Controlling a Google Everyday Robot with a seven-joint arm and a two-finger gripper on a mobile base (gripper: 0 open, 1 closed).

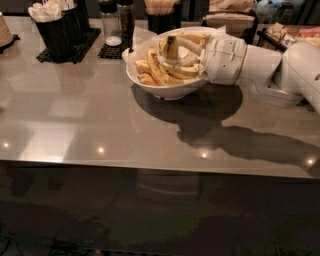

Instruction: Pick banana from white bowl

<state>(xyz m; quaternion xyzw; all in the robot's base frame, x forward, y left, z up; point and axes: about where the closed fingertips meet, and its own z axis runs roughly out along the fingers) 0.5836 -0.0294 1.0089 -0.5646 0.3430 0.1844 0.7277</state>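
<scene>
The white bowl (pixel 167 90) stands on the grey table, toward the back and right of the middle. It holds several yellow bananas (pixel 159 70); one banana (pixel 170 48) stands up with its dark tip above the rim. My gripper (pixel 186 52) reaches in over the bowl's right rim from the right, down among the bananas and touching them. The white wrist (pixel 225 57) hangs just outside the rim. The bowl's right side is hidden behind the gripper.
Black cups with utensils (pixel 56 27) and sticks (pixel 160 12) stand on black mats at the back. Salt and pepper shakers (pixel 117 22) are just behind the bowl on the left. A dark tray (pixel 280 95) and boxes sit at the right behind the arm.
</scene>
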